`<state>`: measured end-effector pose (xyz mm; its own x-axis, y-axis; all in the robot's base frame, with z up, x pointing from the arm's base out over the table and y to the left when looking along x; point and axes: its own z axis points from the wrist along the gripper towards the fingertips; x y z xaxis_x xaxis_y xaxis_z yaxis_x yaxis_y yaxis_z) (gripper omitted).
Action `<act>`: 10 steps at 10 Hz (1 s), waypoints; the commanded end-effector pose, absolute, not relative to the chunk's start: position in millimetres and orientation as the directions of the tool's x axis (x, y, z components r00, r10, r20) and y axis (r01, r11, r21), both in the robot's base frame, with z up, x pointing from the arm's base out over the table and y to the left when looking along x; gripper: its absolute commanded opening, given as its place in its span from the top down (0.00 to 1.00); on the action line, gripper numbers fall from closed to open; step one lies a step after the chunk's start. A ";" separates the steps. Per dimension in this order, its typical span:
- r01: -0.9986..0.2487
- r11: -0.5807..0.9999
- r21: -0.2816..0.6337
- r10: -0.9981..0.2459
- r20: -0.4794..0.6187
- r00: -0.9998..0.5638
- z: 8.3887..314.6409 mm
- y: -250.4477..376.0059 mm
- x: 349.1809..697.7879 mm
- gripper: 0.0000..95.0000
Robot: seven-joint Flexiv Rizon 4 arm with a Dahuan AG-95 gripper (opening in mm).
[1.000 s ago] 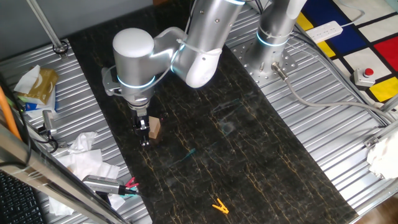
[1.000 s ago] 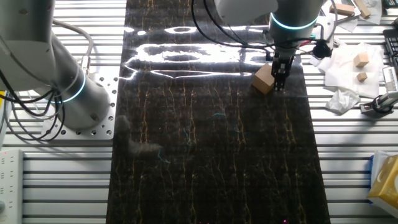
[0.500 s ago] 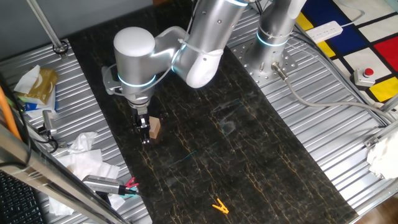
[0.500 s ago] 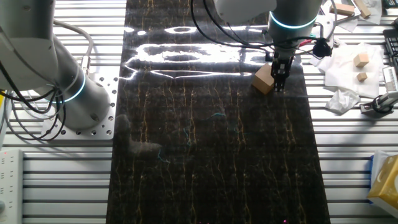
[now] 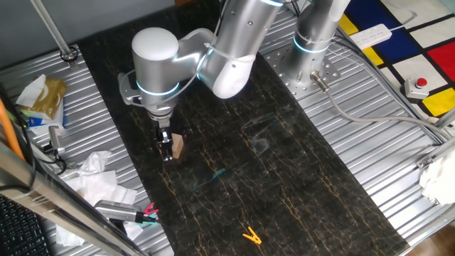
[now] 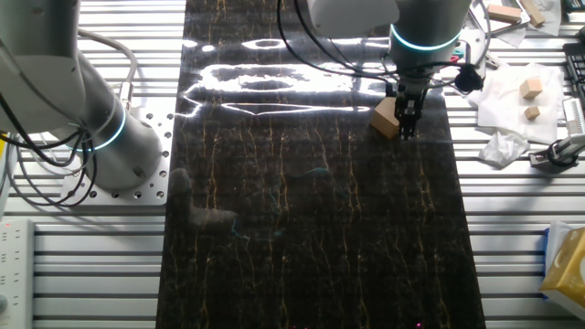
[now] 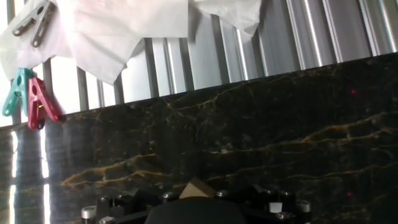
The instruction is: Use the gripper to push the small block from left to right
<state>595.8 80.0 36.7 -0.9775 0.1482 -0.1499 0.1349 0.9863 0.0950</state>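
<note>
**At the near edge of the mat: block can slip off the fingers**

Closest to the camera in the one fixed view, an orange clip [image 5: 250, 235] lies on the dark marbled surface [image 5: 298, 171], well apart from the work. If you steer the push toward it, the block could snag on it or shove it along.

Further in, the gripper [image 5: 166, 148] stands upright with its tips down at the surface, and the small wooden block [image 5: 177, 146] sits touching it on one side. The fingers look spread wide open with nothing between them, so you are pushing with their flank, not holding. That contact is narrow. The other fixed view shows the block [image 6: 386, 118] turned at an angle to the gripper [image 6: 405, 122], so you meet a corner or slanted face. Expect it to spin and slide off past the tips rather than travel straight.

Watch your height. If the tips ride too low they will drag on the mat; too high and they will skim over the block's top edge.

From the hand view, only a tan corner of the block [image 7: 195, 188] shows, so you cannot judge alignment there.

Beyond it, crumpled tissue [image 7: 118, 31] and red and teal clips [image 7: 30, 99] sit on the ribbed metal just past the mat's edge. Any drift that way takes the block off the mat.
</note>
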 end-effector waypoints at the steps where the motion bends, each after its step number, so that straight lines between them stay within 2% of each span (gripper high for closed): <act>1: 0.172 0.976 0.135 0.190 -0.137 -0.972 37.6 81.0 595.9 0.00; 10: 0.193 0.968 0.160 0.215 -0.130 -0.968 36.9 84.4 595.0 0.00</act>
